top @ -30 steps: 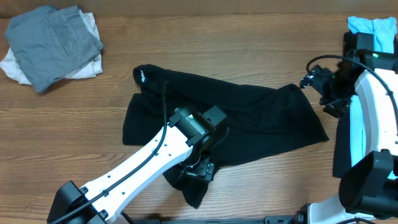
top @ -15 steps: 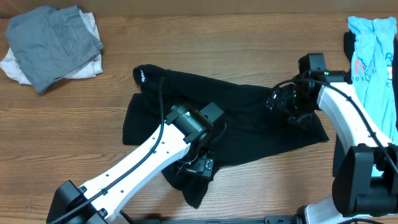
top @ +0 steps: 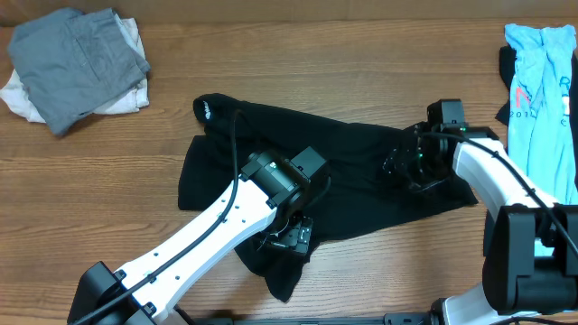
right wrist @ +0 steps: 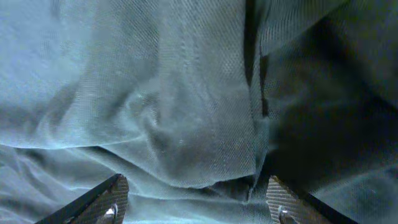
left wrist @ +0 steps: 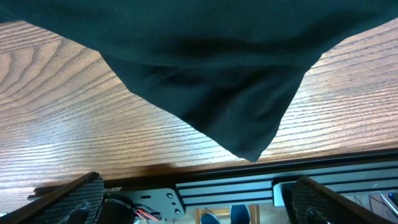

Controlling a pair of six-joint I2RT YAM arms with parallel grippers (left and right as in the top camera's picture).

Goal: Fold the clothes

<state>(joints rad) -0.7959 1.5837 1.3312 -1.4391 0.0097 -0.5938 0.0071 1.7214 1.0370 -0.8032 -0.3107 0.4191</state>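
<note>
Left fingers (left wrist: pixel 74 196) spread, empty, over near hem of black T-shirt (top: pixel 361 171); right fingers (right wrist: pixel 109 199) spread on its right side, no pinch yet. Shirt rumpled on bench (top: pixel 298 54), no fold made. Far back: grey and white pile (top: pixel 77 63) looks done, light-blue shirt (top: pixel 537 81) heaped, pending.

Work surface (top: pixel 361 72): wood-grain top, medium brown, matte finish, grain running along its length. Lighting is even and diffuse, and shadows on the wood are soft. The left wrist view shows one edge of the surface. Beyond it a slotted metal rail (left wrist: pixel 249 186) runs parallel to that edge, with red and black wires (left wrist: pixel 144 213) just beside the rail.
</note>
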